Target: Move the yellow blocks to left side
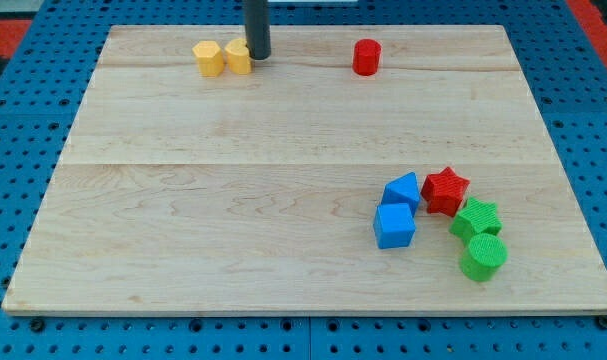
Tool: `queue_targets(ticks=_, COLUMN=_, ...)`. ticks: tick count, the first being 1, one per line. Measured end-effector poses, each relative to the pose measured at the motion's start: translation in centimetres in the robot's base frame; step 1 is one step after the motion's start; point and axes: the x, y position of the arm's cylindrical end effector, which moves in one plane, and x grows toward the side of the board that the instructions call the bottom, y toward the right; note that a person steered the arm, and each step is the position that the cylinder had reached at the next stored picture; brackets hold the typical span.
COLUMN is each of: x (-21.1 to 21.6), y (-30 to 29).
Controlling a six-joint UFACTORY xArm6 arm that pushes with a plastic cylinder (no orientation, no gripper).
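Observation:
Two yellow blocks sit side by side near the view's top, left of centre: a yellow hexagonal block (209, 58) and a second yellow block (238, 57) just to its right, partly hidden by the rod. My tip (258, 55) touches the right side of the second yellow block. The rod comes down from the view's top edge.
A red cylinder (366, 57) stands at the top, right of my tip. At the lower right are a blue cube (394, 225), a second blue block (402, 190), a red star (445, 189), a green star (476, 217) and a green cylinder (483, 257). The wooden board (233, 200) lies on a blue pegboard.

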Motion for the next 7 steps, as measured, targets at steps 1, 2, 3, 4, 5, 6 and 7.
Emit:
queue_targets(ticks=1, x=-0.1, y=-2.6)
queue_targets(ticks=2, x=0.1, y=-5.0)
queue_targets(ticks=3, x=0.6, y=-7.7)
queue_targets(ticks=4, x=1.0, y=-11.0)
queue_targets(ticks=5, x=1.8, y=-14.2)
queue_targets(ticks=6, x=3.4, y=-16.7)
queue_targets(ticks=7, x=3.4, y=-16.8)
